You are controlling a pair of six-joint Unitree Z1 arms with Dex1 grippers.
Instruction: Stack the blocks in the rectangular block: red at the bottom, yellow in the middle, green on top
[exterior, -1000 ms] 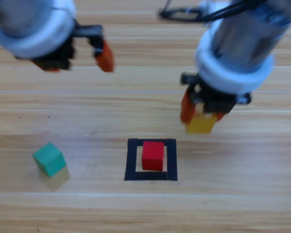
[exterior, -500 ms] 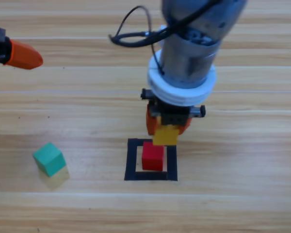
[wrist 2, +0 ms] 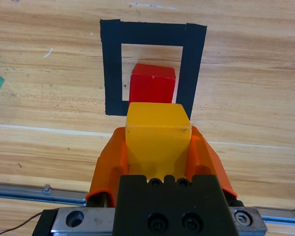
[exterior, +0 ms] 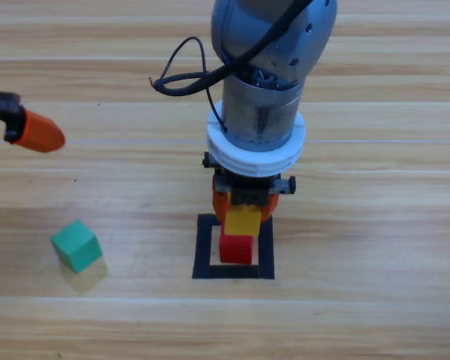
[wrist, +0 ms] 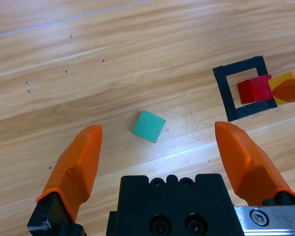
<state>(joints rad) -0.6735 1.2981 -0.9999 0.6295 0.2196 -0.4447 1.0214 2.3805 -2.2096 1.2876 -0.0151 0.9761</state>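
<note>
The yellow cube [exterior: 242, 222] is pinched by the right gripper [exterior: 244, 212] just above the red cube [exterior: 236, 248] inside the tape square [exterior: 202, 250], while the spread left gripper [wrist: 162, 155] is held over the tabletop [exterior: 375, 247] near the green cube [exterior: 76, 245].

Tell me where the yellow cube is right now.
In the high view the yellow cube sits mid-table, clamped in the right gripper, over the red cube inside the black tape square; whether the cubes touch is unclear.
</note>
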